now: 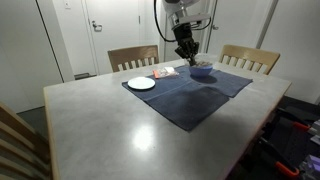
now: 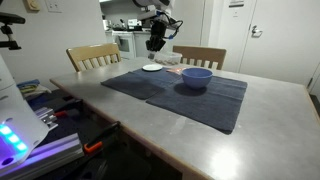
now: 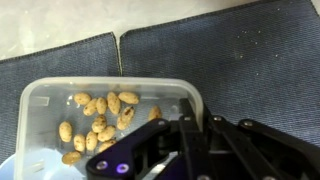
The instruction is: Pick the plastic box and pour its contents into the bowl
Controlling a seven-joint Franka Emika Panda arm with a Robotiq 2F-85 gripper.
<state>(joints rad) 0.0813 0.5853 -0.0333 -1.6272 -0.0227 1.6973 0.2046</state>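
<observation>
In the wrist view the clear plastic box [image 3: 60, 100] holds several peanuts [image 3: 100, 112]. My gripper [image 3: 196, 122] is shut on its right rim and holds it above the dark blue mat [image 3: 230, 60]. A sliver of the blue bowl [image 3: 8, 170] shows at the bottom left, under the box's corner. In both exterior views my gripper [image 1: 185, 50] [image 2: 155, 42] hangs above the mat, close beside the blue bowl [image 1: 201, 70] [image 2: 195, 77]. The box can be made out there too.
A white plate [image 1: 141, 84] [image 2: 152, 68] and an orange-and-white packet [image 1: 165, 72] [image 2: 172, 70] lie on the mat [image 1: 190, 95] near the bowl. Two wooden chairs [image 1: 132, 57] [image 1: 250, 58] stand at the grey table's [image 1: 120, 130] far side.
</observation>
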